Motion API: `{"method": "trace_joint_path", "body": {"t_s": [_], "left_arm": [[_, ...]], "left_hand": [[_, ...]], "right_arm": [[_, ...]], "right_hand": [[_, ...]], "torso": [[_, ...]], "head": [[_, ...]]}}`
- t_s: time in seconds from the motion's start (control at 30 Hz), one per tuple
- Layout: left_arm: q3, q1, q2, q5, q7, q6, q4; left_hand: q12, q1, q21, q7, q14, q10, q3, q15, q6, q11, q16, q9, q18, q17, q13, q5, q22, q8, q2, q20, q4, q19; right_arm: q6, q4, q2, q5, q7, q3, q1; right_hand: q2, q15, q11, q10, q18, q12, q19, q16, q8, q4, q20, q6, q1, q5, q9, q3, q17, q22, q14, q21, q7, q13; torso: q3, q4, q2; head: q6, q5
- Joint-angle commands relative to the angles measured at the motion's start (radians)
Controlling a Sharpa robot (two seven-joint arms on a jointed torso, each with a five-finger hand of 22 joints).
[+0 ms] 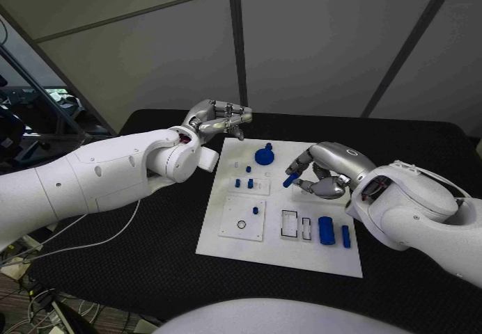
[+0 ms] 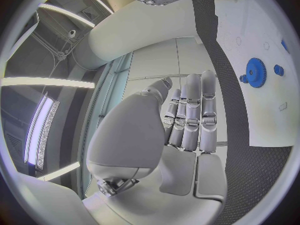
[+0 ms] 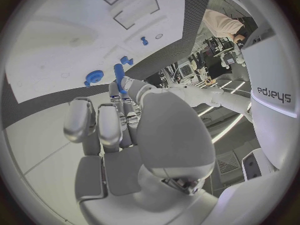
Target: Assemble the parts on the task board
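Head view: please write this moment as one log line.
right hand: holds blue peg over task board | left hand: curled, holds nothing | blue gear: on board

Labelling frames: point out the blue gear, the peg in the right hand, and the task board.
Gear (image 1: 264,156), head view, its top face.
Peg (image 1: 290,180), head view, its shaft.
Task board (image 1: 301,261), head view, bare near edge.
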Motion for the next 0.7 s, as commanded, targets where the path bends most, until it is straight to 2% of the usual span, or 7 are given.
{"method": "trace_joint_path", "body": {"t_s": [0.03,0.1,0.27,0.43,0.57,0.7], "left_arm": [[0.0,0.001,0.004,0.002,0.008,0.009,-0.001],[0.0,0.001,0.006,0.002,0.008,0.01,-0.001],[0.0,0.001,0.01,0.002,0.008,0.01,-0.002],[0.001,0.002,0.013,0.002,0.007,0.01,-0.003],[0.001,0.002,0.016,0.002,0.006,0.01,-0.005],[0.001,0.002,0.018,0.002,0.007,0.012,-0.005]], "left_hand": [[0.006,-0.01,-0.003,0.001,-0.001,-0.008,0.007,0.003,-0.005,0.001,-0.004,0.0,-0.014,-0.002,0.001,-0.003,-0.001,0.002,-0.002,-0.001,0.0,-0.008],[0.006,-0.01,-0.003,0.001,-0.001,-0.008,0.007,0.003,-0.005,0.001,-0.004,0.0,-0.014,-0.002,0.001,-0.003,-0.001,0.002,-0.002,-0.001,0.0,-0.008],[0.006,-0.01,-0.003,0.001,-0.001,-0.008,0.007,0.003,-0.005,0.001,-0.004,0.0,-0.014,-0.002,0.001,-0.003,-0.001,0.002,-0.002,-0.001,0.0,-0.008],[0.006,-0.01,-0.003,0.001,-0.001,-0.008,0.007,0.003,-0.005,0.001,-0.004,0.0,-0.014,-0.002,0.001,-0.003,-0.001,0.002,-0.002,-0.001,0.0,-0.008],[0.008,-0.01,-0.004,0.001,-0.002,-0.009,0.009,0.003,-0.006,0.001,-0.006,0.0,-0.014,-0.002,0.001,-0.002,-0.001,0.003,-0.002,-0.001,-0.001,-0.009],[0.008,-0.01,-0.004,0.001,-0.002,-0.009,0.009,0.003,-0.006,0.001,-0.006,0.0,-0.014,-0.002,0.001,-0.002,-0.001,0.003,-0.002,-0.001,-0.001,-0.009]], "right_arm": [[0.0,0.011,0.032,0.065,0.037,-0.001,0.001],[0.012,0.013,0.051,0.069,0.044,-0.011,0.001],[0.031,0.004,0.111,0.044,0.063,-0.054,-0.002],[0.044,-0.012,0.148,-0.009,0.082,-0.082,-0.009],[0.05,-0.027,0.172,-0.038,0.091,-0.097,-0.017],[0.052,-0.046,0.192,-0.06,0.099,-0.109,-0.024]], "right_hand": [[0.001,-0.007,-0.001,0.008,-0.018,-0.004,0.006,0.004,-0.002,-0.001,0.002,0.006,-0.009,0.004,0.002,0.006,0.001,0.001,0.024,0.005,0.003,0.001],[0.002,-0.007,-0.001,0.009,-0.018,-0.005,0.005,0.004,-0.002,-0.001,0.002,0.007,-0.01,0.005,0.002,0.007,0.001,0.001,0.024,0.004,0.002,0.001],[0.001,-0.007,-0.001,0.01,-0.017,-0.007,0.003,0.004,-0.003,-0.005,0.002,0.007,-0.012,0.009,0.002,0.01,0.0,-0.001,0.023,0.004,0.003,0.001],[0.001,-0.006,-0.001,0.01,-0.017,-0.008,0.003,0.004,-0.003,-0.008,0.002,0.008,-0.013,0.013,0.002,0.012,0.0,0.0,0.023,0.004,0.003,0.001],[0.001,-0.006,-0.001,0.011,-0.017,-0.009,0.003,0.005,-0.004,-0.01,0.002,0.008,-0.013,0.015,0.002,0.014,0.001,0.001,0.023,0.005,0.003,0.001],[0.001,-0.006,-0.001,0.011,-0.018,-0.01,0.003,0.006,-0.004,-0.011,0.002,0.009,-0.014,0.017,0.002,0.015,0.002,0.002,0.023,0.006,0.003,0.001]], "torso": [[-0.0004,0.0005,0.002],[-0.0008,0.0008,0.002],[0.0004,-0.0031,0.003],[-0.0004,-0.0019,0.002],[0.0013,-0.0041,0.001],[0.0013,-0.0031,0.001]], "head": [[-0.008,0.009],[-0.011,0.011],[-0.015,0.018],[-0.023,0.023],[-0.028,0.033],[-0.035,0.045]]}}
